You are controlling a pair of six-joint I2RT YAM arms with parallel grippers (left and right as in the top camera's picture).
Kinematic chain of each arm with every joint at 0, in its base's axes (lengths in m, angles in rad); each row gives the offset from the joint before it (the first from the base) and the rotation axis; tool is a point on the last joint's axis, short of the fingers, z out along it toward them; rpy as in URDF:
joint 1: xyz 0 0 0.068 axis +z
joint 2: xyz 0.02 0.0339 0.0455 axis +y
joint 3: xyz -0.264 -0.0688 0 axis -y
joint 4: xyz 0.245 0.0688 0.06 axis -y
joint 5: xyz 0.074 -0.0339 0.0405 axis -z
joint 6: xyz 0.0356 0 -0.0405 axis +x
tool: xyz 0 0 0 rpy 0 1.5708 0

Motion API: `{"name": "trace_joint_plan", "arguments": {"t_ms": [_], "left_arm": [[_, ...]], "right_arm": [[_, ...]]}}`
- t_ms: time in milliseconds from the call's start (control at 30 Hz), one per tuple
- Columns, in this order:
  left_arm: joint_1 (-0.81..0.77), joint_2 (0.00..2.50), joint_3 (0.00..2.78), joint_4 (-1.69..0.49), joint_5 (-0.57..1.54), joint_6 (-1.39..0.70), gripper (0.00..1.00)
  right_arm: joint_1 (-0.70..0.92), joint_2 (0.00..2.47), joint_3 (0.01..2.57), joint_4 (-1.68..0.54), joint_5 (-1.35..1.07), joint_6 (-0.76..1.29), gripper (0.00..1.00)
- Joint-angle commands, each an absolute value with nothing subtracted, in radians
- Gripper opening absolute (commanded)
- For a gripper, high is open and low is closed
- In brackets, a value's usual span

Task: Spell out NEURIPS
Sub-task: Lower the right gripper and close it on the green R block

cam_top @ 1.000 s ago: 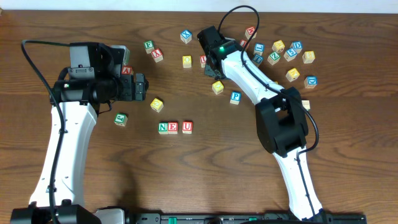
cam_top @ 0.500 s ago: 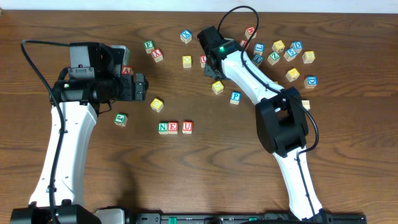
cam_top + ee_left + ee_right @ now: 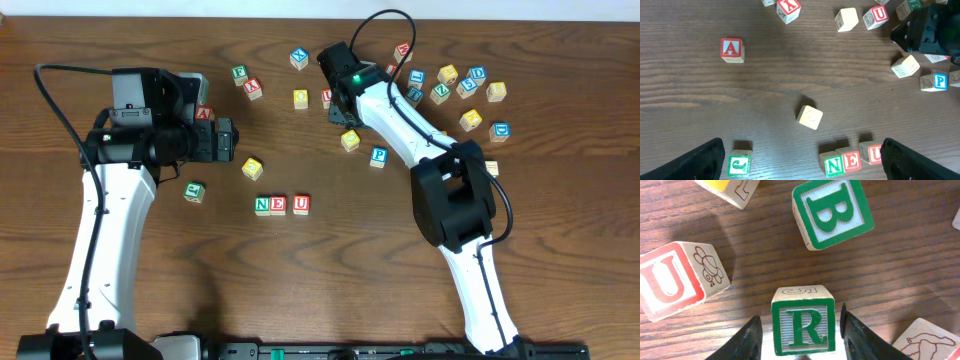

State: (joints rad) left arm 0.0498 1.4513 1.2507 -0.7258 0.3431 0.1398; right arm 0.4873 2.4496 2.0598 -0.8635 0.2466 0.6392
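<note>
The row N (image 3: pixel 262 205), E (image 3: pixel 278 205), U (image 3: pixel 301 204) stands on the table's middle; it also shows in the left wrist view as N (image 3: pixel 832 164), E (image 3: pixel 851 161), U (image 3: pixel 872 152). My right gripper (image 3: pixel 345 110) hangs low at the back. In the right wrist view its fingers (image 3: pixel 800 316) are open and straddle a green R block (image 3: pixel 803 330), with a small gap on each side. The R is hidden in the overhead view. My left gripper (image 3: pixel 228 140) is open and empty above the table (image 3: pixel 802 150). A blue P block (image 3: pixel 378 156) lies near the right arm.
A green B block (image 3: pixel 832 212) and a red U block (image 3: pixel 670 282) lie close to the R. A red A block (image 3: pixel 732 50), a yellow block (image 3: pixel 252 168) and a green block (image 3: pixel 194 191) lie by the left arm. Several blocks (image 3: pixel 470 85) are scattered at the back right.
</note>
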Motion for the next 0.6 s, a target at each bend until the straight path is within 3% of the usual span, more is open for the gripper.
{"name": "trace_joint_plan", "arguments": {"t_ms": [0,567], "left_arm": [[0.052,1.452,1.274,-0.726,0.358,0.16,0.98],[0.052,1.452,1.274,-0.725,0.358,0.16,0.98]], "right_arm": [[0.484,2.471,2.072,-0.856,0.256,0.638,0.46],[0.482,2.471,2.072,-0.797,0.271,0.638,0.41]]}}
